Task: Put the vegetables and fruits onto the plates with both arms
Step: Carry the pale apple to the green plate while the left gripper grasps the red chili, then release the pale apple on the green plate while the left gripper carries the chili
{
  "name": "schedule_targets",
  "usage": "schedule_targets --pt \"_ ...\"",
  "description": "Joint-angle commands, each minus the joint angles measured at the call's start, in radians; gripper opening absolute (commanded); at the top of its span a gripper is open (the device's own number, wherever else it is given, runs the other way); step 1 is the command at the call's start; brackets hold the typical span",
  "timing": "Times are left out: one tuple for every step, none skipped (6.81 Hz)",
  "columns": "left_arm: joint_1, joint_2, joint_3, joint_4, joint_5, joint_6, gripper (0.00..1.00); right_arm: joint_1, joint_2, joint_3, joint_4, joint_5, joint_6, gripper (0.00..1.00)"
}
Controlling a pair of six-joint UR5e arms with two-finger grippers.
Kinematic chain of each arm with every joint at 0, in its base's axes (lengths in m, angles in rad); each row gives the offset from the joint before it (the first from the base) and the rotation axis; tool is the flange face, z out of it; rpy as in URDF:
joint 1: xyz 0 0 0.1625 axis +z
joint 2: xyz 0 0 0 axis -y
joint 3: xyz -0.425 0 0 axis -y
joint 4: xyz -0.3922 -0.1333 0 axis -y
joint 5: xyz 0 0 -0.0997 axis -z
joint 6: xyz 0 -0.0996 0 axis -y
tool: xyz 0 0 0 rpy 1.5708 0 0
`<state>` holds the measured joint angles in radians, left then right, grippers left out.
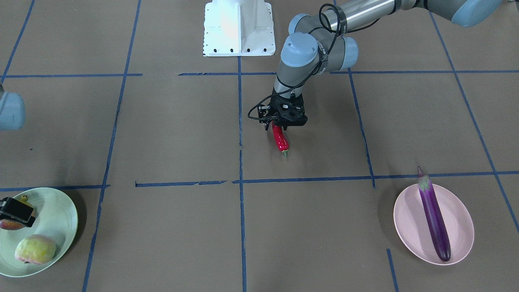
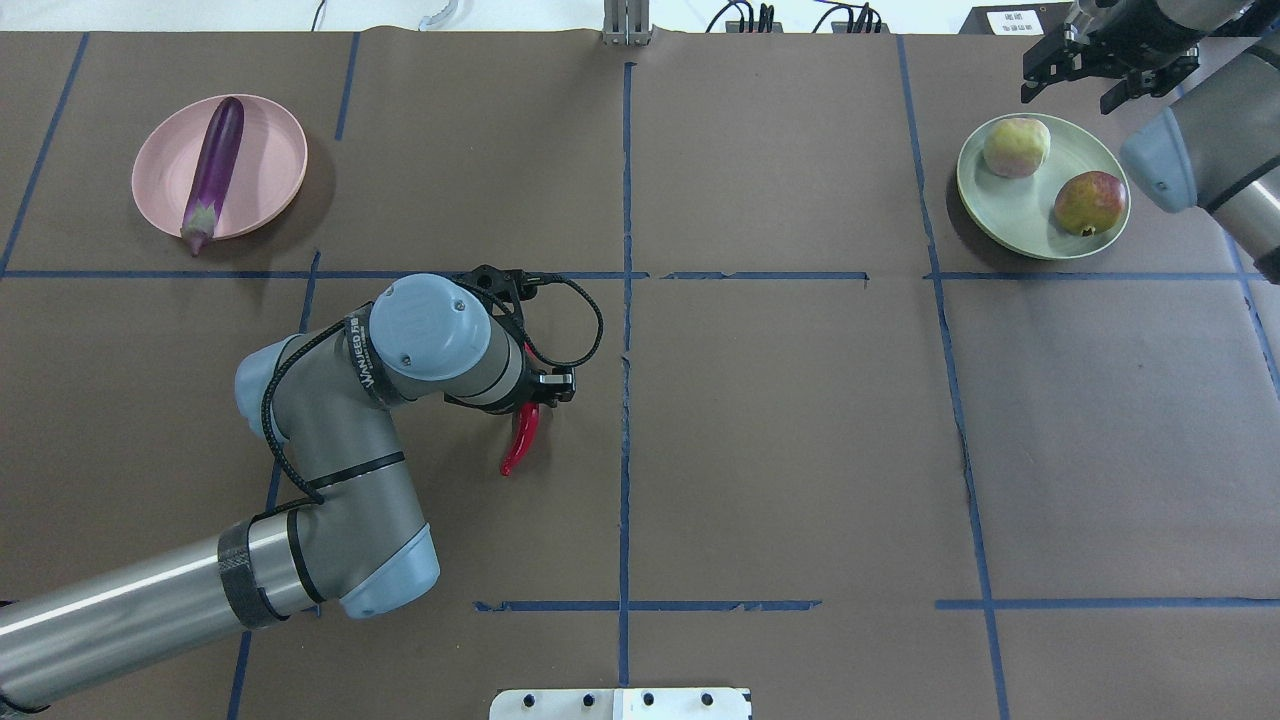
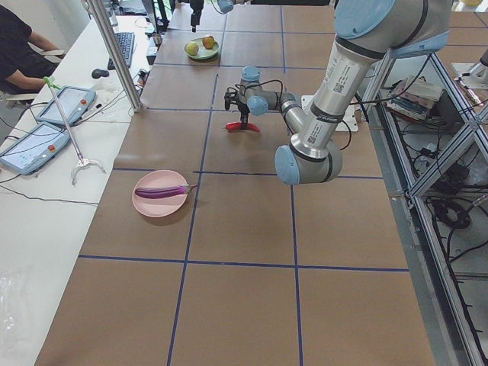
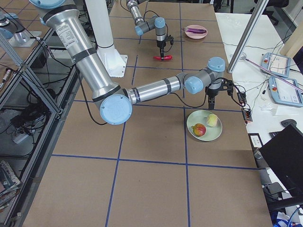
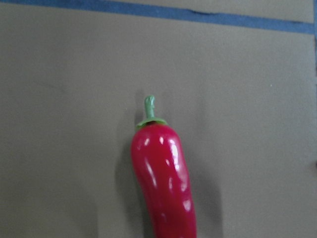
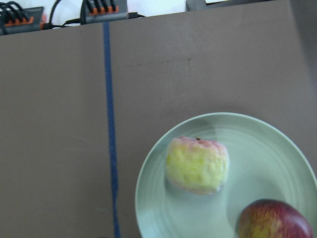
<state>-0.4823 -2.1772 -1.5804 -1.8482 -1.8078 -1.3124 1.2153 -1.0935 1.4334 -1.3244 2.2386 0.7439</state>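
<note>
Brown paper gridded with blue tape covers the table, where the left gripper is closing around the middle of a red chili pepper near the centre. Well apart, the right gripper hangs with fingers spread by a mint green plate holding a pomegranate and an apple-like fruit. A purple eggplant lies across the pink plate.

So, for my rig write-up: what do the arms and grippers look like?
Left arm and right arm: silver tubes, grey joints, round light-blue caps. Black cable loops at the left wrist, near a black ring with white lettering. Left gripper and right gripper are black, two-fingered.
</note>
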Motion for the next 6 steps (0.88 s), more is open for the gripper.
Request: schedule_targets --pt "-0.005 -0.003 -0.013 0.020 0.001 0.001 0.00 -0.020 -0.083 0.258 -0.150 0.047 0.006 1.00" --pt "-0.040 -0.003 -0.041 0.018 0.002 -0.001 0.00 -0.049 -0.083 0.322 -0.194 0.047 0.040 1.00" --pt "-0.109 0.005 -0.097 0.020 0.001 -0.002 0.00 -0.072 -0.116 0.426 -0.231 0.050 0.110 1.00" --pt "-0.184 0.029 -0.117 0.018 -0.001 -0.001 0.00 -0.092 -0.162 0.503 -0.249 0.050 0.115 1.00" --pt "-0.250 0.068 -0.113 0.017 -0.004 -0.001 0.00 -0.109 -0.202 0.543 -0.248 0.047 0.118 1.00" --pt "-0.354 0.107 -0.095 0.014 -0.010 0.008 0.00 -0.112 -0.222 0.558 -0.248 0.047 0.120 1.00"
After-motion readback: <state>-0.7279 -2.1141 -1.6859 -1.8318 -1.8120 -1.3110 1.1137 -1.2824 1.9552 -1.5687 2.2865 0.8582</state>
